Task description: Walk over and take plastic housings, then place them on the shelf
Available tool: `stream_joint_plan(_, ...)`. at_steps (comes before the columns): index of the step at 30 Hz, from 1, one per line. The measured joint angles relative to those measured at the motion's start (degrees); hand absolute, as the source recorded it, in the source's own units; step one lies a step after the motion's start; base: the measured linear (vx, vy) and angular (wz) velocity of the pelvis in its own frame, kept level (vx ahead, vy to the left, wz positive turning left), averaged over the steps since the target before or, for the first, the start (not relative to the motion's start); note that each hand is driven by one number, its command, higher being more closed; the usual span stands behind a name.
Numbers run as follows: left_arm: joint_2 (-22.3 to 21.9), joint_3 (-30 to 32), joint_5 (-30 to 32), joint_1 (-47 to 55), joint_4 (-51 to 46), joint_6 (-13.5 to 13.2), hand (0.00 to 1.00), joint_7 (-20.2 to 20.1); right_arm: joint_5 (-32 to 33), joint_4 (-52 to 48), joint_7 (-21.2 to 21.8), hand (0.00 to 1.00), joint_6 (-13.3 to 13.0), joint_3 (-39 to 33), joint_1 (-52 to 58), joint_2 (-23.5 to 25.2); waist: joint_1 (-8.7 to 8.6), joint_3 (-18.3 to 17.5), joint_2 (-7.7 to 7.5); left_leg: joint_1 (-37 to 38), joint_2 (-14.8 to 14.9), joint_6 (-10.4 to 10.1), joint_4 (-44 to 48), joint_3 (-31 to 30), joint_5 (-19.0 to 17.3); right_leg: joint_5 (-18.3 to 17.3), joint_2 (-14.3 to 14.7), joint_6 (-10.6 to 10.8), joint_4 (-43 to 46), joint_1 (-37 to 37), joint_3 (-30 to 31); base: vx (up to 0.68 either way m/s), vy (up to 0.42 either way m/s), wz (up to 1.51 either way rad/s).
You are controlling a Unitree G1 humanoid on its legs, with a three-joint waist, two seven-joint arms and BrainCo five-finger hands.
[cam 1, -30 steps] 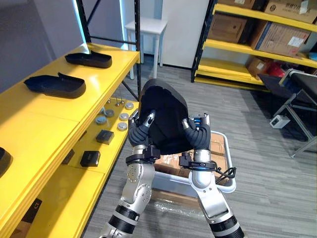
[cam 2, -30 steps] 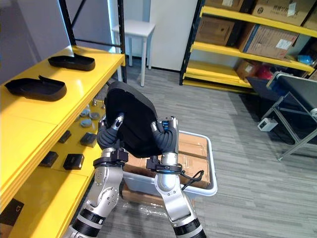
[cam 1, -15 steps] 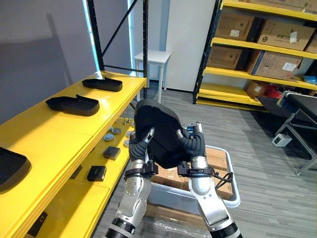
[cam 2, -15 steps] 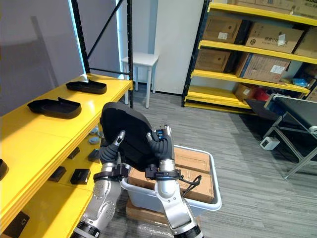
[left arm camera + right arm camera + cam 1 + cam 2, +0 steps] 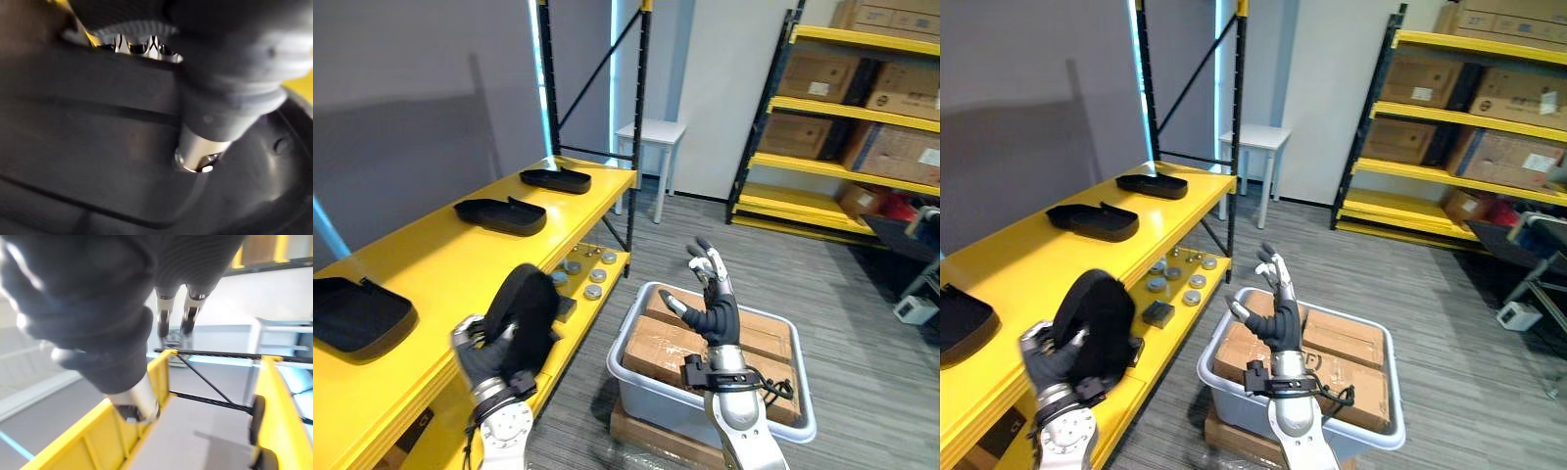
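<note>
Three black housings (image 5: 499, 214) lying on the yellow shelf (image 5: 421, 269), a fourth housing (image 5: 527, 305) being clutched by the left hand (image 5: 485, 354) alone at the shelf edge, right hand (image 5: 711, 305) having let go, fingers spreading wide over one grey bin (image 5: 656, 399)

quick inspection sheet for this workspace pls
surface: yellow shelf, top level partly bare
job's things: three black plastic housings lie on the top level: nearest, middle, farthest; a fourth housing is held on edge by the shelf front
clutter: small round parts and dark blocks on the lower level
hands: left hand shut on the fourth housing; right hand open, raised over a grey bin of cardboard boxes
cables: black cable looped beside the right wrist
surroundings: white table, racks of cardboard boxes
</note>
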Motion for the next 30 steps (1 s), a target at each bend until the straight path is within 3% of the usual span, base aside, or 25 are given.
stream_joint_plan(2,-0.9,1.2,0.0,0.0,-2.5,0.0,1.0,1.9,0.2,0.3,0.1,0.0,0.0,-0.2,0.5,-0.6,0.66,0.3,0.37,-3.0,-0.1,0.6,4.0,0.2,-2.5,-0.6,-0.4,0.0,0.1,0.3,-2.4,0.02,0.0,0.6)
stream_joint_plan(4,-1.9,1.8,0.0,-0.6,-3.4,0.0,1.0,3.7,0.7,0.3,0.0,0.0,0.0,-1.2,0.5,-0.8,0.12,1.1,1.52,-5.2,3.9,1.1,9.4,11.1,-3.9,-1.6,-0.5,0.4,0.4,1.9,-5.7,0.01,-0.02,0.76)
stream_joint_plan(7,-3.1,2.2,0.4,-0.9,-6.7,0.1,1.0,5.3,0.7,0.9,-0.8,0.0,0.1,-3.6,0.5,-2.8,-0.04,1.5,3.29,-7.0,14.0,3.8,19.5,36.7,-7.0,-4.0,-1.8,1.7,2.4,1.8,-10.1,0.15,0.036,0.74)
stream_joint_plan(8,-3.2,2.5,-0.1,-0.8,-8.5,0.0,1.0,4.9,0.6,0.9,-1.2,0.0,0.5,-4.5,0.5,-3.0,0.22,1.6,3.28,-7.2,14.6,3.4,20.6,39.5,-7.1,-4.1,-2.2,1.9,2.7,1.4,-10.8,0.2,0.084,0.6)
stream_joint_plan(13,-4.2,3.7,-7.7,-0.8,-16.8,-1.3,1.0,2.2,-0.6,1.7,-1.3,0.0,2.1,-6.7,0.2,-1.4,0.44,1.6,2.63,-7.3,9.0,4.2,18.3,37.4,-7.6,-3.7,-6.4,4.2,4.1,3.4,-16.1,0.17,0.122,0.6)
stream_joint_plan(14,-4.6,3.2,-11.2,-0.8,-19.0,-3.5,1.0,0.6,-0.4,4.0,-1.3,0.0,2.7,-8.5,0.5,-0.7,0.6,1.7,2.77,-5.2,6.6,4.2,15.3,35.3,-7.6,-5.6,-9.7,4.9,12.1,3.5,-18.7,0.23,0.182,0.87)
stream_joint_plan(15,-4.6,3.2,-11.8,-0.8,-19.3,-3.8,1.0,0.4,-0.4,4.3,-1.2,0.0,2.8,-8.9,0.6,-0.6,0.56,1.7,2.81,-4.9,6.2,4.3,14.6,34.8,-7.6,-6.0,-10.4,4.7,13.9,3.4,-19.1,0.22,0.239,1.02)
stream_joint_plan(17,-4.6,3.5,-14.9,-0.7,-21.2,-5.4,1.0,-0.6,-0.4,4.9,-1.0,0.0,3.4,-11.1,1.3,-0.6,0.42,1.8,2.78,-2.3,3.2,5.0,10.9,31.4,-7.0,-7.1,-16.2,4.2,28.0,1.2,-19.2,0.16,0.228,0.96)
stream_joint_plan(18,-4.5,3.7,-16.2,-1.1,-22.2,-5.9,1.0,-1.4,-0.4,4.9,-0.9,0.0,3.4,-12.5,1.7,-0.2,0.28,2.1,2.12,-0.8,0.8,5.4,9.2,28.5,-6.8,-6.0,-20.5,2.6,37.8,-0.8,-17.7,0.17,0.23,1.46)
stream_joint_plan(19,-4.2,3.4,-17.5,-1.2,-23.0,-6.5,1.0,-1.8,-0.3,5.6,-0.6,0.0,3.4,-14.2,2.0,0.4,0.02,2.5,1.51,0.0,-1.2,5.8,8.0,24.2,-6.7,-2.0,-22.6,-1.4,46.4,-3.8,-12.2,0.17,0.184,1.65)
stream_joint_plan(20,-3.9,3.0,-18.4,-1.3,-23.0,-7.0,1.0,-2.2,-0.2,6.4,-0.5,0.0,3.4,-15.3,2.2,0.6,-0.61,2.7,1.76,-0.1,-1.3,6.4,7.7,21.9,-6.8,-2.9,-22.6,0.0,49.6,-5.3,-9.1,0.18,0.035,1.72)
stream_joint_plan(21,-3.4,3.0,-20.5,-1.6,-23.0,-7.8,1.0,-3.0,0.0,7.7,-0.4,0.0,3.5,-16.5,2.2,1.1,-1.16,3.0,1.78,-0.2,-1.5,6.9,7.1,18.1,-6.8,-6.7,-21.1,1.3,52.9,-7.2,-6.0,0.2,-0.095,1.91)
stream_joint_plan(22,-3.0,2.4,-23.6,-2.3,-22.7,-8.3,1.0,-4.1,0.2,8.3,-0.3,0.0,3.6,-17.6,2.9,1.4,-1.29,3.9,2.09,-0.1,-1.6,7.1,6.7,13.2,-6.5,-11.7,-17.9,1.0,54.2,-9.2,-3.4,0.24,-0.174,2.2)
stream_joint_plan(24,-2.7,1.4,-29.3,-2.4,-22.5,-9.9,1.0,-6.8,1.7,9.1,0.1,0.0,3.7,-19.1,3.6,1.6,-1.41,4.5,2.18,0.0,-1.7,6.4,6.4,7.0,-6.0,-15.8,-13.2,0.7,48.9,-11.7,-0.6,0.2,-0.191,1.97)
stream_joint_plan(25,-2.3,0.3,-34.9,-3.1,-21.8,-10.5,1.0,-10.0,2.2,9.1,0.2,0.0,3.8,-20.8,4.5,1.6,-1.74,4.7,2.28,0.0,-1.8,5.8,6.3,2.4,-5.6,-17.2,-9.6,0.6,42.2,-12.7,3.1,0.19,-0.261,2.04)
stream_joint_plan(26,-1.7,-0.3,-39.1,-3.5,-21.1,-11.1,1.0,-12.9,2.2,9.1,0.4,0.0,3.9,-22.7,5.2,1.6,-2.17,4.9,2.25,0.0,-2.0,5.4,6.4,-1.5,-5.5,-17.2,-6.3,0.9,34.8,-13.3,8.9,0.18,-0.283,2.03)
stream_joint_plan(27,-1.2,-0.5,-40.7,-3.5,-21.0,-11.3,1.0,-14.1,2.2,9.1,0.4,0.0,3.9,-23.7,5.4,1.6,-2.46,5.0,2.08,0.1,-2.3,5.0,6.4,-3.1,-5.5,-17.0,-5.0,1.0,30.8,-13.5,12.0,0.15,-0.307,1.82)
stream_joint_plan(28,0.3,-0.9,-43.2,-4.1,-21.0,-11.6,1.0,-16.0,2.2,8.8,0.5,0.0,4.0,-25.9,5.7,1.6,-2.69,5.6,0.22,0.5,-4.1,3.4,6.7,-5.2,-6.1,-9.8,-4.4,1.1,22.3,-13.2,18.4,0.12,-0.306,1.36)
stream_joint_plan(29,0.3,-0.7,-45.2,-4.0,-20.6,-12.0,1.0,-17.7,2.2,9.3,0.6,0.0,4.7,-27.4,5.5,0.2,-2.01,6.9,1.9,1.2,-3.0,2.2,6.9,-6.5,-6.8,-9.7,-3.5,2.4,23.1,-11.6,18.3,0.15,-0.317,1.06)
stream_joint_plan(30,0.5,-0.6,-46.2,-4.1,-20.7,-12.0,1.0,-18.6,2.2,9.2,0.6,0.0,5.0,-28.0,5.8,-0.5,-1.44,6.7,2.75,0.9,-2.2,1.8,7.0,-6.3,-7.0,-9.7,-2.7,2.3,21.8,-10.9,18.2,0.14,-0.224,0.43)
